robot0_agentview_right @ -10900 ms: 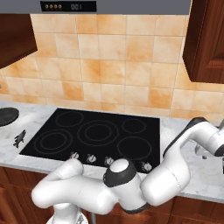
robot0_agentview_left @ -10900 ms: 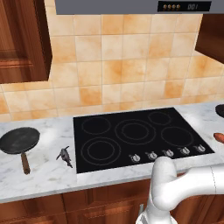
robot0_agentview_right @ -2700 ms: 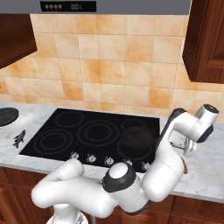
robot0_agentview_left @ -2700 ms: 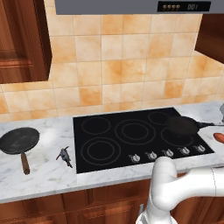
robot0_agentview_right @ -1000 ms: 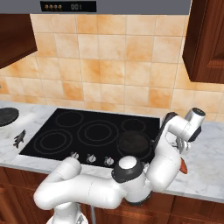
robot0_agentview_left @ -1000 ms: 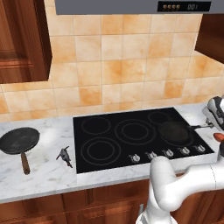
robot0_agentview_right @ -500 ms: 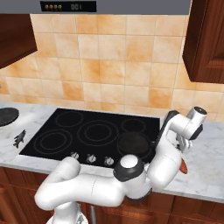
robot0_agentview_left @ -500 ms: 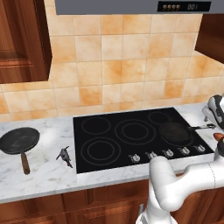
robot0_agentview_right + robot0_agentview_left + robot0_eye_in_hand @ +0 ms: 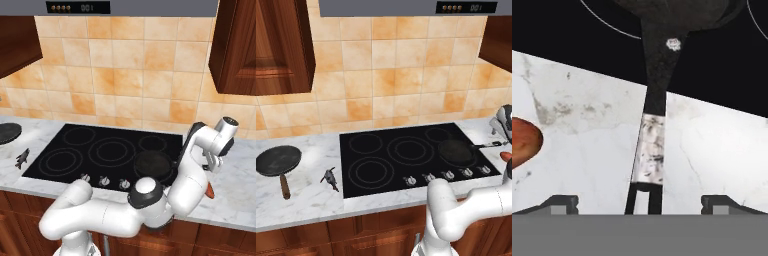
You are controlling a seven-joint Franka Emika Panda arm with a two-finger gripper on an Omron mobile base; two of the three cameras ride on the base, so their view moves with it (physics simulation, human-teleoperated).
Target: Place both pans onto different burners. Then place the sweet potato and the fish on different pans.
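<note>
Hand view: fingertips (image 9: 562, 202) spread wide, one each side of the thin dark handle (image 9: 652, 130), not touching it; gripper (image 9: 639, 204) open, nothing held; handle runs up to the thin-handled pan (image 9: 682, 12) on black cooktop (image 9: 577, 35); sweet potato (image 9: 524, 141) on marble counter (image 9: 712, 155) just beside handle, apart from it.

Left base view: thin-handled pan (image 9: 457, 150) sits on front-right burner (image 9: 448, 150), handle over cooktop edge toward hand at far right; sweet potato (image 9: 505, 156) at frame edge near handle tip; wooden-handled pan (image 9: 278, 161) on counter well left of cooktop (image 9: 391, 175); fish (image 9: 330, 176) betw. that pan and cooktop; other burners bare.

Right base view: arm bends up from base, wrist raised over counter right of cooktop, hand angled down; gripper (image 9: 212, 165) near pan (image 9: 152, 163) handle end; sweet potato (image 9: 210, 191) partly hidden behind forearm; fish (image 9: 21, 158) far left.
</note>
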